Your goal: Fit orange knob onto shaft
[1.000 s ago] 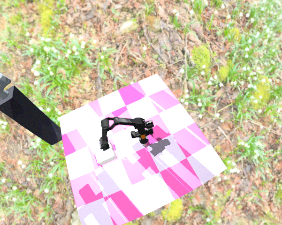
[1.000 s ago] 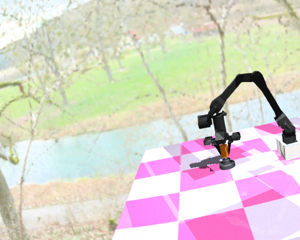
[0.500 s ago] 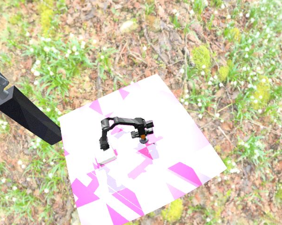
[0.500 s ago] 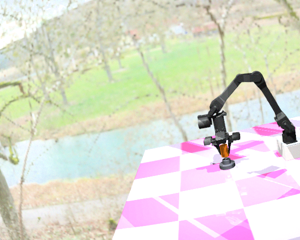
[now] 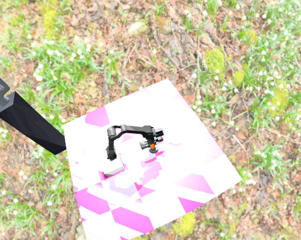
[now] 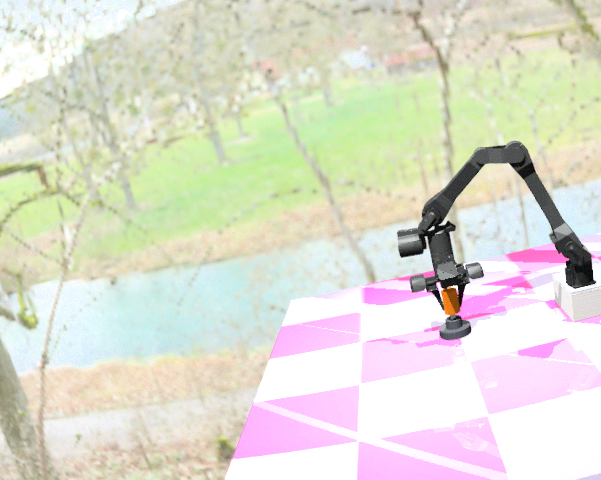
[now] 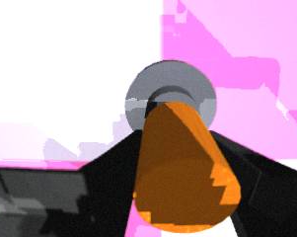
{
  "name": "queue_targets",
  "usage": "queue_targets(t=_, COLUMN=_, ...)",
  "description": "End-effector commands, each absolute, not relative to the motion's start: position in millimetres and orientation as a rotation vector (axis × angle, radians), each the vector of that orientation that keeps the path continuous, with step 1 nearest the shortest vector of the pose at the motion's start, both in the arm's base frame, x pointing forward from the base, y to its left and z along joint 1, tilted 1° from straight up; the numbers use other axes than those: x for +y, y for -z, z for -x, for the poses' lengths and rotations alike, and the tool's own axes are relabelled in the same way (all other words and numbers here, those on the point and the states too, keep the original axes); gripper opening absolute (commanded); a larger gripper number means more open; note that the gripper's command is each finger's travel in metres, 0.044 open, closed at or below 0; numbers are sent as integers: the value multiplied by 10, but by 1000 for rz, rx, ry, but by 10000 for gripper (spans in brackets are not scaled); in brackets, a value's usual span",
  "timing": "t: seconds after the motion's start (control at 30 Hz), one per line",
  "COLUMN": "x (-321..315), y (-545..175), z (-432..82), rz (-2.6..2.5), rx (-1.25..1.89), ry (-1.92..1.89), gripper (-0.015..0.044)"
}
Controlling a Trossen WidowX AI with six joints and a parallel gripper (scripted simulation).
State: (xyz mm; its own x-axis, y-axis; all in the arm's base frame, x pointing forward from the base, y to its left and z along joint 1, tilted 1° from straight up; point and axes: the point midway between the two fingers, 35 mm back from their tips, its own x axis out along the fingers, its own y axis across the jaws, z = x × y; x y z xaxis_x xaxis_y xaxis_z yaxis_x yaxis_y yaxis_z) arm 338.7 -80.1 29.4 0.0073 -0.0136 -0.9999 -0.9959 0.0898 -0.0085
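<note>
The orange knob (image 5: 152, 146) (image 6: 450, 301) (image 7: 183, 168) is between the fingers of my gripper (image 6: 450, 303) (image 7: 174, 136), which is shut on it. The knob is slightly tilted in the exterior view. The round grey pedestal (image 5: 153, 150) (image 6: 454, 331) (image 7: 170, 74) stands on the table directly below. The knob's lower end is just above the pedestal's raised centre, with a narrow gap in the exterior view. In the wrist view the knob covers part of that centre. The shaft's flat side and the knob's hole are hidden, so their alignment cannot be told.
The pedestal stands on a pink and white patterned table (image 5: 197, 152) (image 6: 409, 408). The arm's white base block (image 5: 113, 167) (image 6: 590, 302) is on the same table. A dark post-like object (image 5: 31, 124) is at the left of the top view, beside the table's edge.
</note>
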Motion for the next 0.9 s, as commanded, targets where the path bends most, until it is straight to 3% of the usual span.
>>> queue_targets(t=0.0, x=-808, y=-295, z=-3401, rz=1166, rx=1250, ry=-1129, gripper=0)
queue_targets(t=0.87, x=-821, y=-354, z=-3458, rz=1321, rx=1151, ry=-1283, gripper=0)
